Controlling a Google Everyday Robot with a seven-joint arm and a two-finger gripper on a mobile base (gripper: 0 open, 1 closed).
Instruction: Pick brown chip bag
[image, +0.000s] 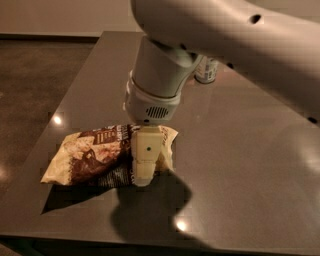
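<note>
Camera view: a dark grey worktop (250, 155) fills most of the picture, glossy enough to carry a few small bright reflections, and a dim brown floor (30, 75) shows beyond its left edge. The brown chip bag (92, 157) lies flat on the front-left part of the worktop, near the left edge, with its long side running left to right. Its middle is dark brown with white lettering, its left end is cream-yellow, and a strip of the cream-yellow right end shows just past the tool. The robot's pale arm (235, 40) comes in from the upper right and crosses the top of the picture. It ends in a thick round wrist housing (155, 92) with a small vent grille on its face, and this points down at the bag. Below the housing hangs the tool (143, 175), a cream block with a dark dot. It stands in front of the right part of the bag, and its lower tip is at the bag's front edge. It is open and not gripping the bag, but it is seen from one side only, so I cannot tell whether it touches the bag. The arm casts a broad dark shadow (150, 215) on the worktop in front of the bag. At the back of the worktop, well apart from the bag, a pale container (206, 70) stands partly hidden behind the arm
</note>
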